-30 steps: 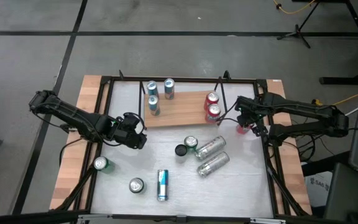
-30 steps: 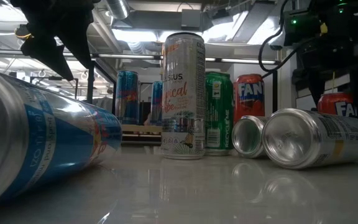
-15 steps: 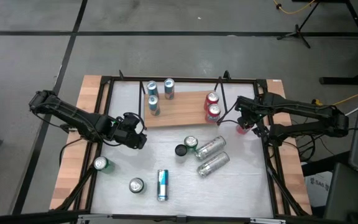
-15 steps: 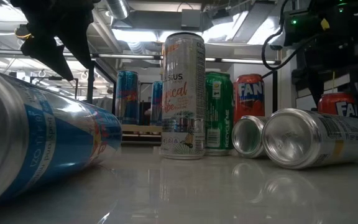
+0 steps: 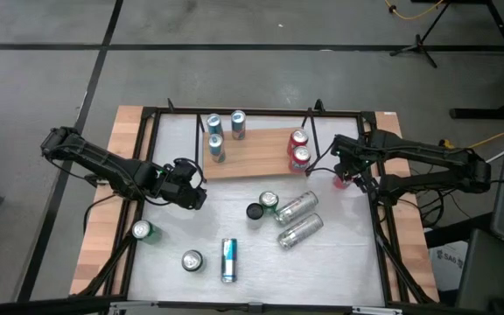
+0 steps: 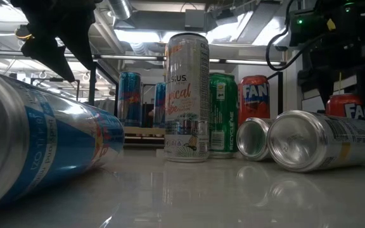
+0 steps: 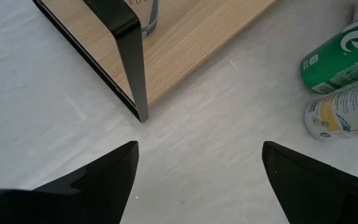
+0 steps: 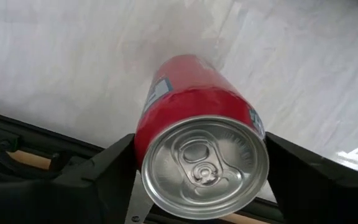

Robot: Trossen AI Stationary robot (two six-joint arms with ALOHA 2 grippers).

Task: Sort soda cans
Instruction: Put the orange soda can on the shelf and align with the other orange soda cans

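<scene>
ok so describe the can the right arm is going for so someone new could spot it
Start at the wooden board at the table's far side, where two red cans stand at its right end. Just past that end, on the white tabletop, a third red can stands upright between the right gripper's fingers. It is the only red can off the board.

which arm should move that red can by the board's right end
Right, likely: the right gripper already straddles the red can, while the left gripper sits across the table beside the wooden board.
</scene>
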